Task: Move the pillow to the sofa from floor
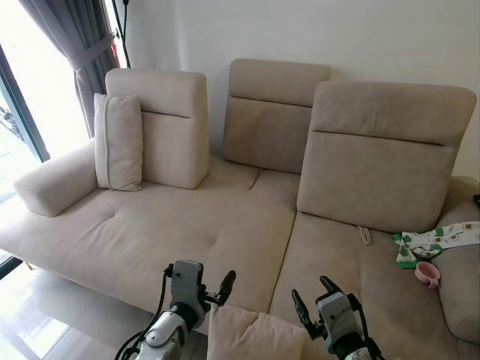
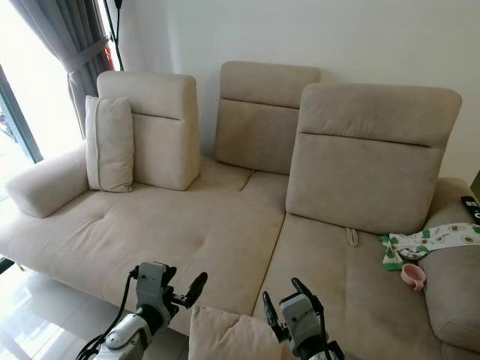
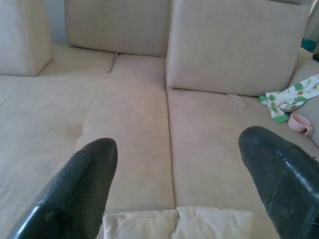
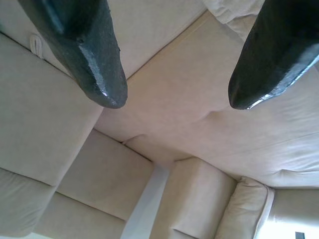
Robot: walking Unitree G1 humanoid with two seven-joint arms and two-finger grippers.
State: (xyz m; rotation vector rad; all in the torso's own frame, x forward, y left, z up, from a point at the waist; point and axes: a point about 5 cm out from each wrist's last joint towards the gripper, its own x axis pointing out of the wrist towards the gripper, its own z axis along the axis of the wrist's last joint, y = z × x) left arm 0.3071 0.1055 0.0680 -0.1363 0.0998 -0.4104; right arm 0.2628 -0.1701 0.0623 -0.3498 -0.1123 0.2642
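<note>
Pillow (image 1: 251,335): we flank it at the sofa (image 1: 225,232) front edge, left gripper (image 1: 196,285) and right gripper (image 1: 313,300) both spread, neither gripping, apparently for placement.

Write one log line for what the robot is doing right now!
stage: pillow at sofa front edge | left tool: open, beside pillow | right tool: open, beside pillow | other pillow: against backrest

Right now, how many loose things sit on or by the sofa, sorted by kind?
Pillows: 2, one by the armrest and one between the tools at the sofa's front edge
Patterned cloth: 1
Pink cup: 1
Black remote: 1
Total: 5
</note>
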